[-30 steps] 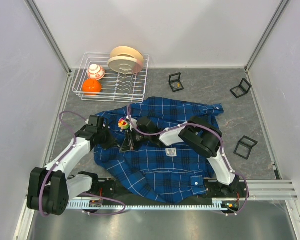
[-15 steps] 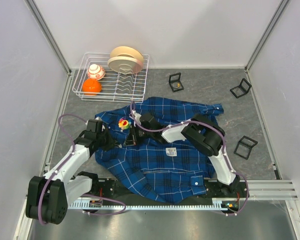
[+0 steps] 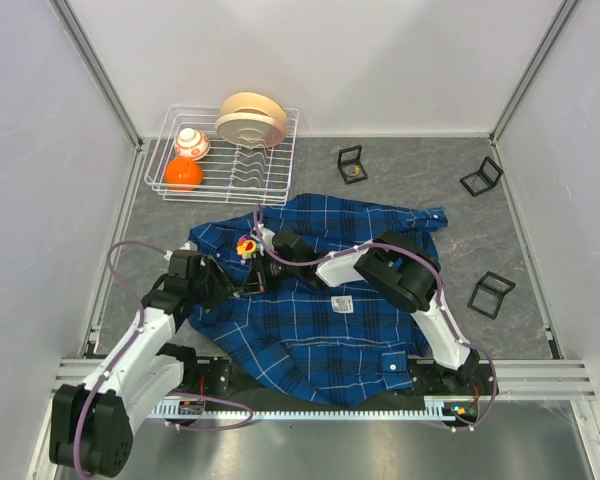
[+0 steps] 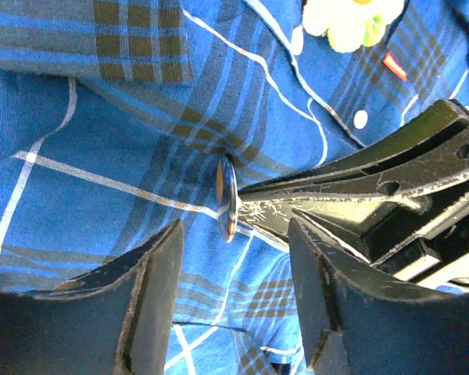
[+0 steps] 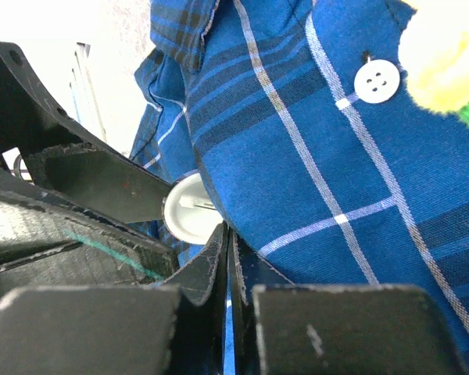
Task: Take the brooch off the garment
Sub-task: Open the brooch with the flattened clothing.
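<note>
The garment [image 3: 320,320] is a dark-blue plaid shirt spread over the table's middle. The brooch [image 5: 189,212] is a small round disc, its white back and pin showing at a fabric fold. It appears edge-on [image 4: 227,199] in the left wrist view. My right gripper [image 5: 227,231] is shut, and the shirt's [image 5: 359,172] folded edge runs into its tips right beside the disc. Its black fingers [image 4: 359,187] reach in from the right. My left gripper [image 4: 234,234] is open just short of the disc, with only cloth [image 4: 102,172] between its jaws. Both grippers [image 3: 235,287] [image 3: 260,272] meet near the shirt's left front.
A yellow-green flower-shaped piece [image 3: 247,246] sits on the shirt just beyond the grippers. A wire rack [image 3: 280,150] at the back left holds plates [image 3: 250,118], an orange ball [image 3: 183,173] and a white-orange bowl [image 3: 192,142]. Black frames [image 3: 351,166] [image 3: 481,177] [image 3: 491,294] stand to the right.
My left gripper has opened, and its arm has drawn back toward the near left. The right gripper has closed further and shifted slightly left over the shirt.
</note>
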Robot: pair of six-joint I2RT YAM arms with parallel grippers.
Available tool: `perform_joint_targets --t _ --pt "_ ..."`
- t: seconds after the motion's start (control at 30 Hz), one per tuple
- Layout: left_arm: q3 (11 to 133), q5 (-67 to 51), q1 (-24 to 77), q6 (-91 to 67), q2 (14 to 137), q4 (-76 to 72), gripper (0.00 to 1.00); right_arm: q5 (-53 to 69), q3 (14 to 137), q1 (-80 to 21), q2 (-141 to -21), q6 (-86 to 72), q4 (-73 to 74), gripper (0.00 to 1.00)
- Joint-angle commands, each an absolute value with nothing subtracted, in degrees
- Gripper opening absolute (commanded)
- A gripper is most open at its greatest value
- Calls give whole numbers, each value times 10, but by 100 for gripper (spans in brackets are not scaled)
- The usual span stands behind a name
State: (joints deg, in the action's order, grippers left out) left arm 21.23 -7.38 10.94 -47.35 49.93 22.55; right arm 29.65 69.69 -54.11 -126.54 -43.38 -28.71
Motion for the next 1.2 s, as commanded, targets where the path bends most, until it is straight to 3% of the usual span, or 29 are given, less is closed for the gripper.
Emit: perform_joint_targets --t 0.0,0.23,0.5,0.9,0.97,1.17 --pt "193 -55 107 -525 445 220 64 306 707 -545 -1268 -451 -331 6" --pt "170 -42 107 -546 409 225 58 315 703 -545 -1273 -471 -351 6" --pt "180 -26 107 -531 432 213 41 316 705 -546 -1275 -474 -352 6" --pt "188 -2 107 -522 467 200 34 318 705 -547 -1272 -475 -352 6" --pt "193 -3 107 -517 475 201 23 316 703 -547 -1268 -470 -346 6" --pt "211 -14 107 -491 487 220 10 287 720 -546 -1259 -409 -283 6"
